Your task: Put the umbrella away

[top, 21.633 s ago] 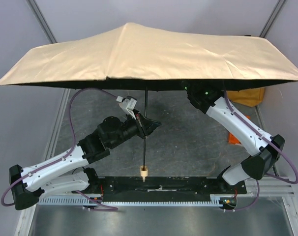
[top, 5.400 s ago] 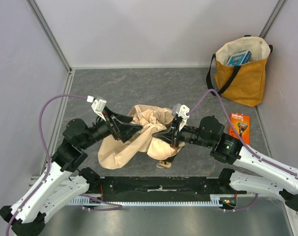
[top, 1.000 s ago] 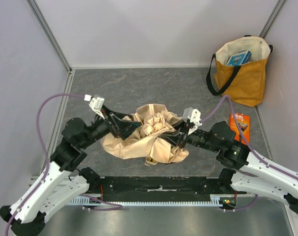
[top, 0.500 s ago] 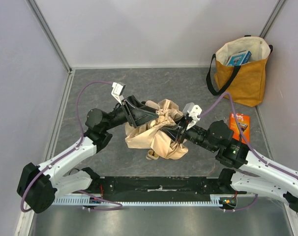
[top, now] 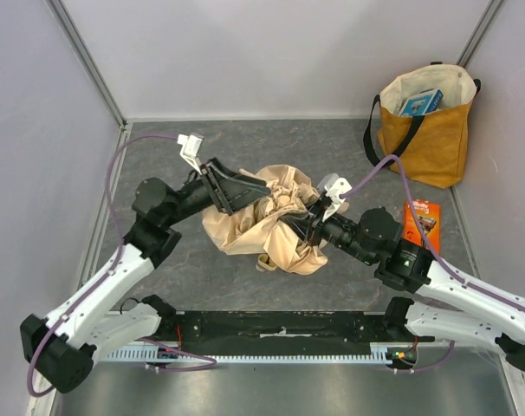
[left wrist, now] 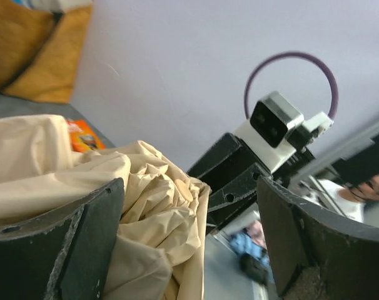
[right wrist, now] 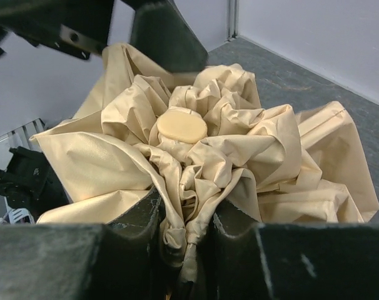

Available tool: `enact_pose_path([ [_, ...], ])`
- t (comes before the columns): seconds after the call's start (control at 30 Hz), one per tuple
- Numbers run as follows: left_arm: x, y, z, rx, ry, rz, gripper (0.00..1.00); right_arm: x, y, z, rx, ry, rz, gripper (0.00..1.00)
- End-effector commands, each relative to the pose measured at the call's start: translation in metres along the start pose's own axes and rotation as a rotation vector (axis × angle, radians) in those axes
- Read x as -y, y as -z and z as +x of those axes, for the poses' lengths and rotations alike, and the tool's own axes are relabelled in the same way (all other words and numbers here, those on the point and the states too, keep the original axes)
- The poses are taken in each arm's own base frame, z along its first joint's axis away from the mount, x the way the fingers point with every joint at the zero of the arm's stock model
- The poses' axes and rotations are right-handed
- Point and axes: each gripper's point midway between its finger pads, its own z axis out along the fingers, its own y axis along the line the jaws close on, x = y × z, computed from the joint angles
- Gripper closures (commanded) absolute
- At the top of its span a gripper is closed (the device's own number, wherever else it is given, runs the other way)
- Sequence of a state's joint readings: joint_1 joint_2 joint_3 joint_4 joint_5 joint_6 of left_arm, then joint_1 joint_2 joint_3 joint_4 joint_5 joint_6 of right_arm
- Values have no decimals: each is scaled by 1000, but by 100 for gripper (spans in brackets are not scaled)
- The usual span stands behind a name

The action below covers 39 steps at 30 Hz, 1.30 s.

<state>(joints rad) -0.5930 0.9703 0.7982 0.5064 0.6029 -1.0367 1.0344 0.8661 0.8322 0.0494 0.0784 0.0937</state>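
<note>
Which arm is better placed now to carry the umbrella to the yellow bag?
Probably the right. The right gripper is shut on the bunched fabric of the umbrella, and the tote bag stands on that arm's side. The left gripper is open, gripping nothing, and is farther from the bag.

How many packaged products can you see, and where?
2: a blue box inside the tote bag, and an orange pack flat on the table near it. The bag may hide more.
</note>
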Motion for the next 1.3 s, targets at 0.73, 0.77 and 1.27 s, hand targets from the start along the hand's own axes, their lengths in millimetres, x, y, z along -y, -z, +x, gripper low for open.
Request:
enact_pose_path([
  [0.73,-25,73,36,-281,-312,-327,21,42,38,-59,134,-29,243,100],
  [0.77,-29,73,39,-298,-304,-336,21,42,38,-60,137,-29,246,100],
  [1.27,-69,79,33,-323,-364,-551,77,38,38,-64,135,-51,228,100],
])
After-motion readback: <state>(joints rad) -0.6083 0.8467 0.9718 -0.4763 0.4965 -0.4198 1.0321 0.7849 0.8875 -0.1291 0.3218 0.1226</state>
